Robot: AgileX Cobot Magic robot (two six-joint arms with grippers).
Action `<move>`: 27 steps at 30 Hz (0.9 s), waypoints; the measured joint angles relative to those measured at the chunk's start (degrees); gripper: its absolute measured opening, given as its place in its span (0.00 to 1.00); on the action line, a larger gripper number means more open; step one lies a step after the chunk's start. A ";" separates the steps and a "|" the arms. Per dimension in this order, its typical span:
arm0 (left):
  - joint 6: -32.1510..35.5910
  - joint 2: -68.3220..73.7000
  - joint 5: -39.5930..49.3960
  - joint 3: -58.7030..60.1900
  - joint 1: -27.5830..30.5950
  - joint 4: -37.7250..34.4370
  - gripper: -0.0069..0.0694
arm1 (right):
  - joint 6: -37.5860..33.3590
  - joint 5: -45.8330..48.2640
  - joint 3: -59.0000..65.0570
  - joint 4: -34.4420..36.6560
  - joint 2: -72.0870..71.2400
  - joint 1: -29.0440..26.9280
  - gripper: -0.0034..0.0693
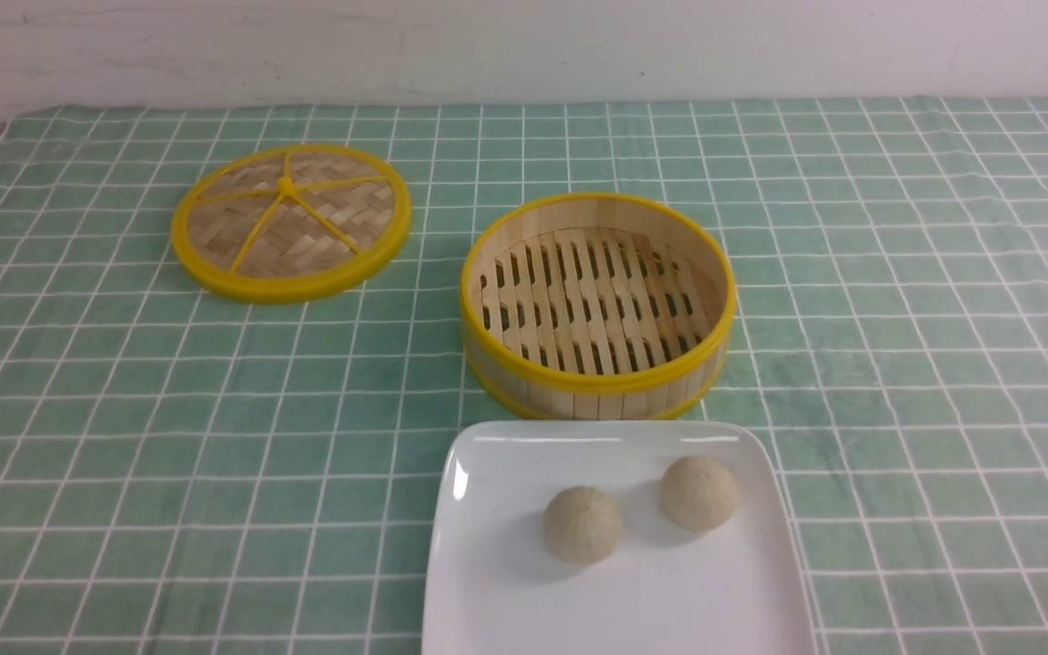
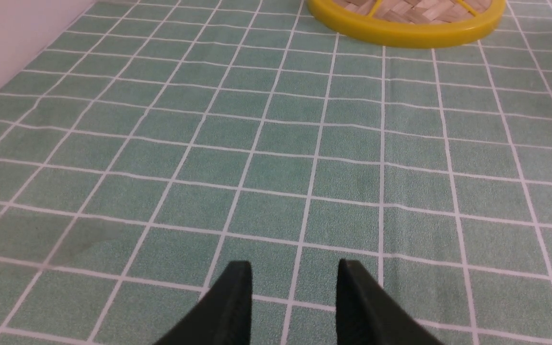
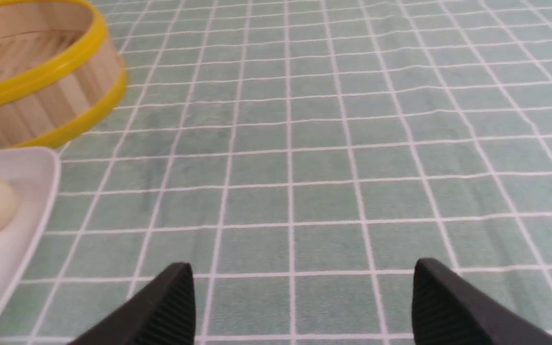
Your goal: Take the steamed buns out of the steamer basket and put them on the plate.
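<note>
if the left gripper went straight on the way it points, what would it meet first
Probably the checked cloth; the open jaws seem angled down at it, though depth is unclear.

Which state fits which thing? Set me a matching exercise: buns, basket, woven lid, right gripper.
1. steamed buns
2. steamer basket
3. woven lid
4. right gripper

A. jaws apart, holding nothing
B. on the white plate
C. left of the basket
D. uncovered, no bun inside

Pairs: 1-B, 2-D, 3-C, 4-A
</note>
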 joint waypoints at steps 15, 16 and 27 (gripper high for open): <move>0.00 0.00 0.00 0.00 0.00 0.00 0.45 | 1.10 0.00 -0.05 -3.82 0.00 5.78 0.85; 0.00 0.00 0.00 0.00 0.00 0.00 0.45 | 1.10 0.00 -0.05 -4.20 0.00 5.78 0.85; 0.00 0.00 0.00 0.00 0.00 0.00 0.45 | 1.10 0.00 -0.05 -5.32 0.00 5.72 0.85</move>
